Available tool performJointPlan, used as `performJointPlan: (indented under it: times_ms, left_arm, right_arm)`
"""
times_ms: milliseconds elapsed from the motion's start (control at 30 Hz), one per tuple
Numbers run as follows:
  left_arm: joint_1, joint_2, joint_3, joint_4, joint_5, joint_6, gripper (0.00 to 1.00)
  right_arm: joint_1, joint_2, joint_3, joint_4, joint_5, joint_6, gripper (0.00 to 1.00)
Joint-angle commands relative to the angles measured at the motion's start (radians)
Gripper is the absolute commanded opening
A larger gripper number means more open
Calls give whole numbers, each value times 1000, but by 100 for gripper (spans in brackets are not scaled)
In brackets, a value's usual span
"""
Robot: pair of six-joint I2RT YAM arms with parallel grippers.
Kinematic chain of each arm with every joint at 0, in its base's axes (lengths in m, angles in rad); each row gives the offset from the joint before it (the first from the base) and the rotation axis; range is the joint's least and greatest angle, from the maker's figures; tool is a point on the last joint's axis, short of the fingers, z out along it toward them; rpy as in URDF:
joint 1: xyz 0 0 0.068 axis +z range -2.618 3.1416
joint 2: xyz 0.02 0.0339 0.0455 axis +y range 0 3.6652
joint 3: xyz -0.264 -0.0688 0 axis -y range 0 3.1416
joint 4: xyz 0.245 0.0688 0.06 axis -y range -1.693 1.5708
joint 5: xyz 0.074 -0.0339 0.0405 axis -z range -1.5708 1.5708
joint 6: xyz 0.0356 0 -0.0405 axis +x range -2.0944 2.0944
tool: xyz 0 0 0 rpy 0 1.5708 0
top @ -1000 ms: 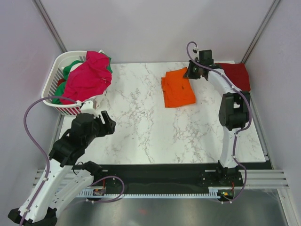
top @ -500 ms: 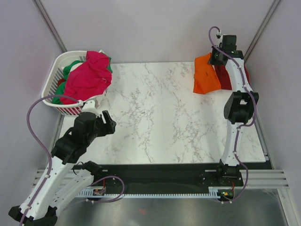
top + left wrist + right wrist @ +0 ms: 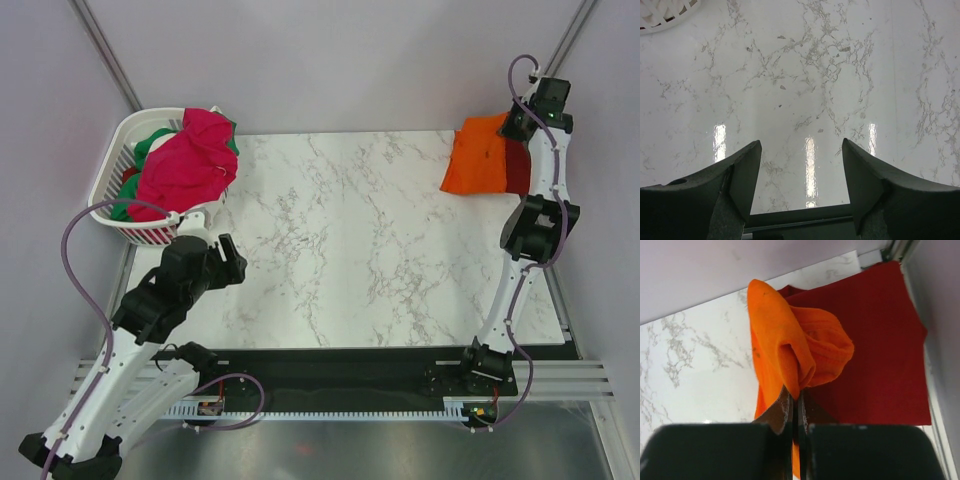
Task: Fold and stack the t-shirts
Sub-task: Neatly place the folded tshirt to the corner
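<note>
My right gripper [image 3: 517,124] [image 3: 796,400] is shut on a bunched edge of the folded orange t-shirt [image 3: 478,157] [image 3: 790,350] at the table's far right corner. The orange shirt hangs partly over the flat, folded dark red t-shirt [image 3: 517,167] [image 3: 875,360]. A magenta-pink t-shirt [image 3: 190,160] is heaped over the white basket [image 3: 112,170] at the far left, with green t-shirt cloth [image 3: 150,142] under it. My left gripper [image 3: 228,260] [image 3: 801,172] hangs open over bare marble near the basket, holding nothing.
The marble table [image 3: 340,240] lies between the basket and the shirts. Walls close in on both sides, and the right wall [image 3: 600,200] stands tight against the right arm. The basket's rim [image 3: 665,12] shows at the left wrist view's top left corner.
My right gripper has carried the orange t-shirt from mid-table rightward to the far right corner, over the dark red one. The left arm has barely moved.
</note>
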Motion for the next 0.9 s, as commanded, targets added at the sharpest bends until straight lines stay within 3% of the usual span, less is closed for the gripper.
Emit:
performJointPlan:
  times_ms: [0,267,467,667,800,867]
  left_arm:
    - [2,12,0,12,-19,4,73]
    - [2,11,0,12,-20,3,72]
    - [2,25,1,12,-19,4,72]
    - [2,12,0,12,-26,1,72]
    - [2,22,1,13,-26,1,72]
    - [2,25,1,13,-25,1,72]
  right_arm:
    - [-19,21,60,94,-26,26,0]
    - [-124,122,10,201,-3,102,0]
    - [-149,207,-24,250,46,129,11]
    - [-154,242,-58,284,118,128,27]
    - [-154,218,-87,301,110,136,61]
    - [-154,190,-95,298,121,133,70]
